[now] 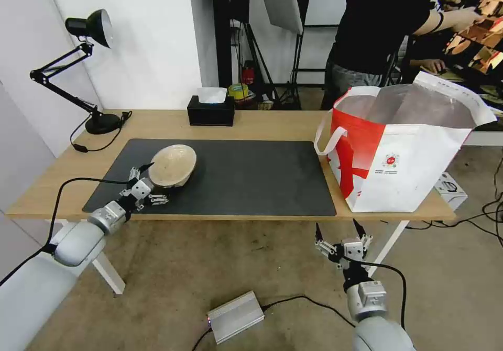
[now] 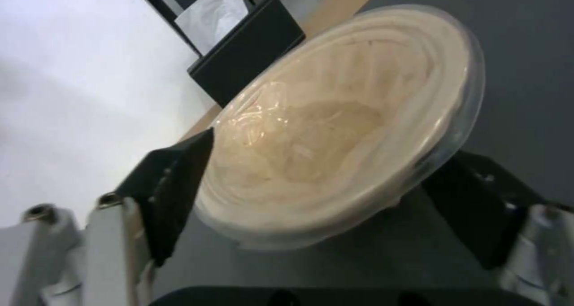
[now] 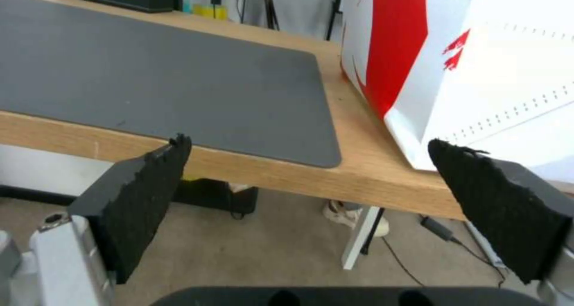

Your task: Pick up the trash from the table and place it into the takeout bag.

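The table (image 1: 272, 123) runs left to right across the head view, light wood on white legs; the grey mat (image 1: 236, 175) covers its middle, reaching close to the near edge. The bag (image 1: 403, 146) stands upright at the table's right end, just right of the mat, its mouth open and the foil lining showing; one white handle (image 1: 327, 139) droops over its left side, and the round red logo faces the near side; in the right wrist view its red and white wall (image 3: 454, 59) rises above the near right corner of the mat (image 3: 179, 77). The lamp (image 1: 78, 68) sits at the far left corner, its base on the wood; the tissue box (image 1: 211, 109) stands at the far edge, beyond the mat, left of centre. The beige bowl (image 1: 173, 165) is on the left part of the mat, tilted up on its edge with its hollow turned toward the near left. The left gripper (image 1: 145, 183) is at the bowl's near left rim; in the left wrist view the bowl (image 2: 353, 122) sits between the spread fingers (image 2: 179, 185), which flank its rim but have not closed on it. The right gripper (image 1: 343, 236) hangs below the near table edge, under the bag's left side, its fingers (image 3: 143, 194) wide apart and holding nothing.
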Robot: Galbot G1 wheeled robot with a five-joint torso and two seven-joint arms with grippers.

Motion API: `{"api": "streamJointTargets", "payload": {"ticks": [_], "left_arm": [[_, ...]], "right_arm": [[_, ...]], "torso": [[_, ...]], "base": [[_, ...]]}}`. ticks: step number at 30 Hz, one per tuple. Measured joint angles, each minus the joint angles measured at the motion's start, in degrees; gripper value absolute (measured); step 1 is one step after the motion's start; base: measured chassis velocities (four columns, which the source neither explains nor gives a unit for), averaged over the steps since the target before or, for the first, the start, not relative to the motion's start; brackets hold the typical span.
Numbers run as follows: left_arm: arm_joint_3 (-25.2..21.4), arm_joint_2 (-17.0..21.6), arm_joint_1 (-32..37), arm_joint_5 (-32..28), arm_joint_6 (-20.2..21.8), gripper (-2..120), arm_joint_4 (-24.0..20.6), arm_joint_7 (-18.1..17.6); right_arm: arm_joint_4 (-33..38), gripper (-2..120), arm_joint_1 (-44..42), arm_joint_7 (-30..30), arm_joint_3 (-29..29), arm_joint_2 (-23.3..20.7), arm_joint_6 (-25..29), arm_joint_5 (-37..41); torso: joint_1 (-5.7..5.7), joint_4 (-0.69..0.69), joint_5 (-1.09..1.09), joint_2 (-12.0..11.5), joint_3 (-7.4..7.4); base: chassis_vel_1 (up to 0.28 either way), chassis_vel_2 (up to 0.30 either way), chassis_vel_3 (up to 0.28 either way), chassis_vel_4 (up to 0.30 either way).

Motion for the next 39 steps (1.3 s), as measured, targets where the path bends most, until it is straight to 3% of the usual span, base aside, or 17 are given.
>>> {"api": "streamJointTargets", "payload": {"ticks": [14, 26, 30, 34, 39], "left_arm": [[1.81, -0.82, -1.65, 0.00, -0.04, 30, 1.34, -0.01], [2.90, -1.60, -2.71, -0.04, -0.37, 25, 2.68, 0.29], [2.91, -1.71, -2.72, -0.05, -0.69, 17, 2.84, 0.37], [2.66, -1.72, -2.38, -0.03, -1.28, 0, 2.80, 0.45], [2.30, -1.66, -1.83, -0.02, -1.40, 0, 2.17, 0.49]], "right_arm": [[-0.39, 100, 0.23, -0.01, -0.02, 0.17, 0.02, -0.07], [-0.78, 100, 0.28, -0.01, 0.00, 0.33, 0.10, -0.39], [-0.80, 100, 0.26, -0.01, 0.00, 0.35, 0.13, -0.46], [-0.83, 100, 0.29, -0.01, 0.00, 0.34, 0.16, -0.58], [-0.85, 100, 0.30, 0.00, -0.08, 0.35, 0.17, -0.67]], "torso": [[0.00, 0.00, 0.00, 0.00, 0.00], [0.00, 0.00, 0.00, 0.00, 0.00], [0.00, 0.00, 0.00, 0.00, 0.00], [0.00, 0.00, 0.00, 0.00, 0.00], [0.00, 0.00, 0.00, 0.00, 0.00]], "base": [[0.000, 0.000, 0.000, 0.000], [0.000, 0.000, 0.000, 0.000], [0.000, 0.000, 0.000, 0.000], [0.000, 0.000, 0.000, 0.000], [0.000, 0.000, 0.000, 0.000]]}}
